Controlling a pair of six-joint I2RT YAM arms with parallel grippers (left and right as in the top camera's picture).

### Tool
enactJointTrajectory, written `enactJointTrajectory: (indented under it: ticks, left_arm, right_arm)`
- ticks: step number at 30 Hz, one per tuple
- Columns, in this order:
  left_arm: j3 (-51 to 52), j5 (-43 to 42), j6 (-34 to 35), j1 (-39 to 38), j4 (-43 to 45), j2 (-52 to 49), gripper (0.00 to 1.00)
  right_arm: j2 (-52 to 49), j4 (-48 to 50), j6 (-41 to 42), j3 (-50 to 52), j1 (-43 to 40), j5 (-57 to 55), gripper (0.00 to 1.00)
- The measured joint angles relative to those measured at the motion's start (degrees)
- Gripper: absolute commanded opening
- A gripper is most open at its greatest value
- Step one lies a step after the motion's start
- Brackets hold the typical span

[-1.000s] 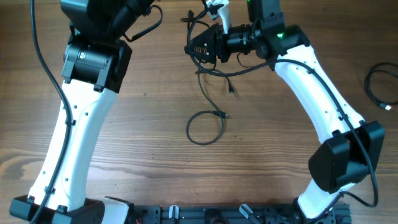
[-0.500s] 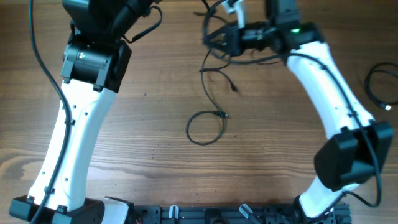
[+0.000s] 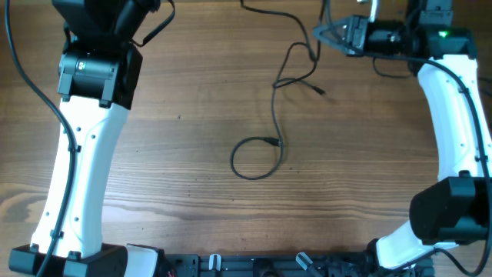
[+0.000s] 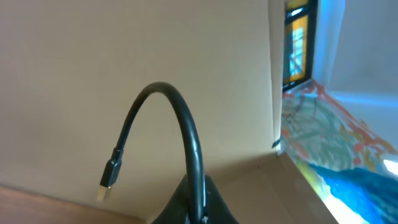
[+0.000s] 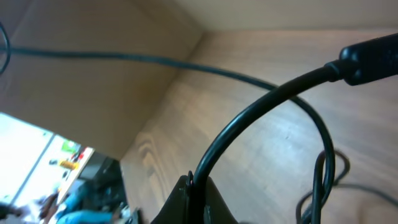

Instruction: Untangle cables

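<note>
Wooden worktop (image 3: pixel 192 192) bears a looped cable (image 3: pixel 254 158). Left jaws clamp a plug-ended cord (image 4: pixel 194 149); right jaws, at one o'clock, clamp a black cord (image 5: pixel 249 111).

I see a plain beige wall (image 4: pixel 93 62) beyond my left pincer (image 4: pixel 198 210), a bright window (image 4: pixel 297 37) to its right, wood-grain surface (image 3: pixel 192 192) below

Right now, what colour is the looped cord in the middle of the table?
The looped cord is black, clearest in the overhead view.
</note>
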State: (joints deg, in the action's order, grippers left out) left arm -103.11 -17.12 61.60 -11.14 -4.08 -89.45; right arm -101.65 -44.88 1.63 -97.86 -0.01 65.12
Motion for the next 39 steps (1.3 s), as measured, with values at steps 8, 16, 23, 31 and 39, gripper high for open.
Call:
enactJointTrajectory:
  ticks: [8,16,23,31,39]
  left_arm:
    - [0.02,2.49,0.74,0.02,9.77,0.0,0.04]
    - [0.02,2.78,3.1,0.02,10.78,0.0,0.04]
    - [0.02,2.78,5.25,0.02,17.77,0.0,0.04]
    - [0.02,2.78,6.27,0.02,20.52,0.0,0.04]
    - [0.02,2.8,6.47,0.02,20.15,0.0,0.04]
  right_arm:
    - [0.0,-2.69,-3.3,0.94,10.25,-6.01,0.75]
    - [0.0,0.0,-0.09,1.09,13.31,-17.49,0.91]
    - [-0.04,2.19,1.49,1.11,12.33,-21.0,0.82]
    - [-3.85,3.17,2.21,1.11,15.37,-21.73,0.73]
    - [-6.54,4.68,2.16,1.2,15.67,-26.1,0.66]
